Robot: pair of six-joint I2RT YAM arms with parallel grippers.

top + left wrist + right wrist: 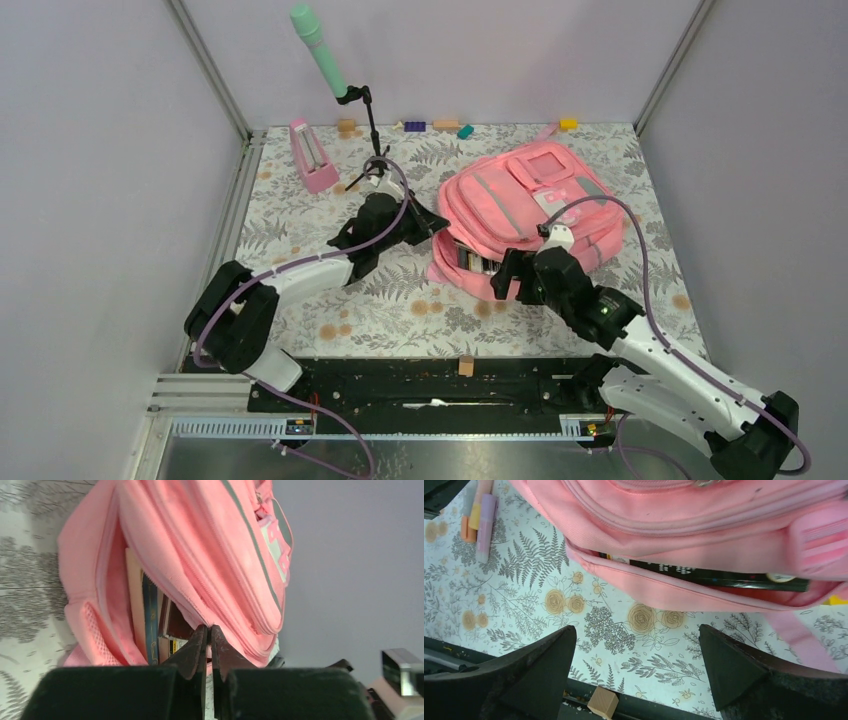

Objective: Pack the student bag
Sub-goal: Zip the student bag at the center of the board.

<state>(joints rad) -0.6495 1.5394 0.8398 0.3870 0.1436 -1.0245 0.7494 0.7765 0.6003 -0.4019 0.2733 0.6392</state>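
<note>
The student bag [530,205], a large soft pink backpack, lies on the floral table at centre right with its main opening facing the arms. Books [150,615] stand inside that opening, and a black book [704,575] shows in it from the right wrist view. My left gripper [440,226] [210,628] is shut, its tips pinching the bag's pink zipper edge [220,615] at the left of the opening. Just in front of the opening, my right gripper [508,278] [636,642] hovers over bare tablecloth, open wide with nothing between its fingers.
A pink metronome [313,155] and a green microphone on a stand [320,50] are at the back left. Small coloured blocks [414,126] line the back wall. A wooden cube [465,366] [602,702] sits on the near rail. Markers [484,520] lie left of the bag.
</note>
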